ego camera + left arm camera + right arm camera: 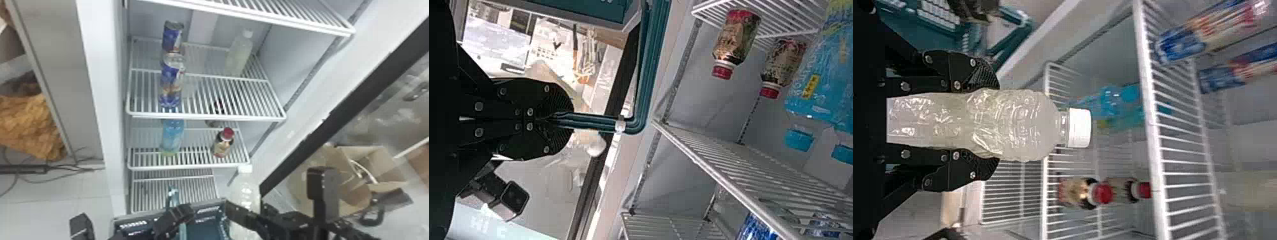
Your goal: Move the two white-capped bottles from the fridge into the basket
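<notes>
My right gripper (pixel 247 212) is at the lower right of the head view, in front of the lower shelves, around a white-capped bottle (pixel 245 191). In the right wrist view, both fingers of the right gripper (pixel 995 125) press the sides of this cloudy bottle (pixel 1028 125), its cap beyond the fingertips. A second white-capped bottle (pixel 239 54) stands at the right rear of the fridge's upper shelf. My left gripper (pixel 174 220) is over the dark teal basket (pixel 198 209), low in the head view. In the left wrist view, the left gripper (pixel 561 120) is closed on the basket's handle (pixel 596 122).
Blue cans (pixel 171 79) line the upper shelf's left side. Below stand a blue bottle (pixel 172 137) and a red-capped bottle (pixel 223 143). Wire shelf edges (pixel 204 117) cross the fridge; its open door (pixel 319 118) slants along the right, with a cardboard box (pixel 380 166) beyond.
</notes>
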